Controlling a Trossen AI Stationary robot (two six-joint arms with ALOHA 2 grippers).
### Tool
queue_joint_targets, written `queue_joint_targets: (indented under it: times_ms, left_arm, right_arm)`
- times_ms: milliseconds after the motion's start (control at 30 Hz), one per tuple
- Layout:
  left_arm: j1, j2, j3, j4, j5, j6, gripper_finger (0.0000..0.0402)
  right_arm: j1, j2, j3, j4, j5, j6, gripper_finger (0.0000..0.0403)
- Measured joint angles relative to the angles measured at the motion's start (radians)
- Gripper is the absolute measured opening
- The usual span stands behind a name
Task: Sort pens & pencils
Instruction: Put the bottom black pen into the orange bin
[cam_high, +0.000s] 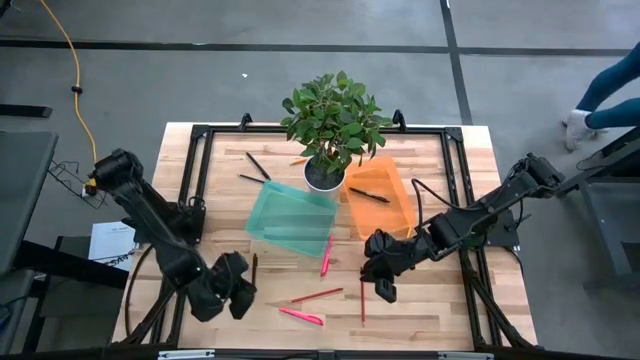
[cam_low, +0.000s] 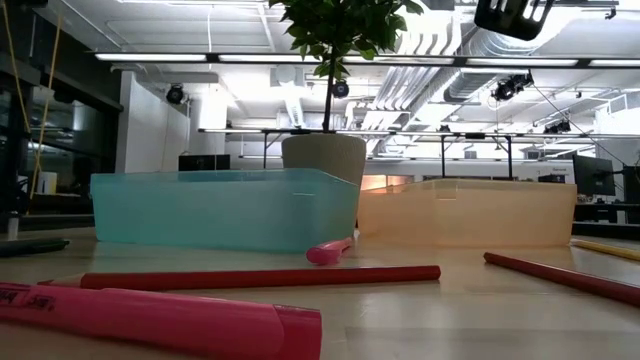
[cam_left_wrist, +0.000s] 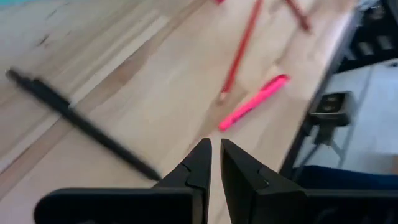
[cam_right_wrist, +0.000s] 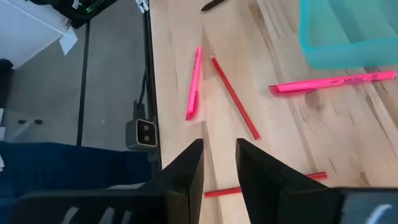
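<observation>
Overhead, a wooden table (cam_high: 440, 300) carries a potted plant (cam_high: 331, 125) at the back, with two shallow bins just in front of it: a teal bin (cam_high: 290, 220) and, touching it on the right, an orange bin (cam_high: 385, 205) holding one dark pen (cam_high: 369, 195).

Next in size, the left gripper (cam_high: 228, 285) hangs over the front left of the table, its jaws nearly shut with only a slit between them and nothing held. The right gripper (cam_high: 380, 270) hangs over the front, right of centre, its jaws parted a little and empty.

Loose on the wood near the front lie the pens and pencils. A pink pen (cam_high: 326, 256) rests just in front of the teal bin, another pink pen (cam_high: 300, 316) near the front edge. A red pencil (cam_high: 317, 296) lies between them, a second red pencil (cam_high: 362, 300) just beside the right gripper. A dark pen (cam_high: 254, 269) lies beside the left gripper. Two more dark pens (cam_high: 256, 165) sit behind the teal bin.
</observation>
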Motion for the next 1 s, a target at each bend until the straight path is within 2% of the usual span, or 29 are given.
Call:
queue_joint_targets:
  times_ms: [133, 233, 467, 700, 833, 1000]
  left_arm:
    - [0.006, 0.035, 0.0, -0.109, 0.038, -0.148, 0.0024]
    - [0.016, 0.047, 0.0, -0.145, 0.054, -0.197, 0.0024]
    - [0.091, 0.054, 0.0, -0.146, 0.081, -0.161, 0.0024]
    - [0.205, 0.066, 0.0, -0.18, 0.248, -0.093, 0.0024]
    - [0.244, 0.076, 0.0, -0.188, 0.31, -0.035, 0.0024]
    - [0.257, 0.099, 0.0, -0.204, 0.371, -0.038, 0.0024]
  right_arm:
    - [0.0, 0.0, 0.0, 0.0, 0.0, -0.042, 0.0084]
    - [0.0, 0.0, 0.0, -0.002, 0.0, -0.077, 0.0084]
    - [-0.001, 0.0, 0.0, -0.016, 0.001, -0.134, 0.0084]
    - [-0.008, 0.0, 0.0, -0.017, 0.026, -0.157, 0.0084]
    - [-0.008, 0.0, 0.0, -0.018, 0.025, -0.16, 0.0084]
    - [-0.008, 0.0, 0.0, -0.018, 0.025, -0.177, 0.0084]
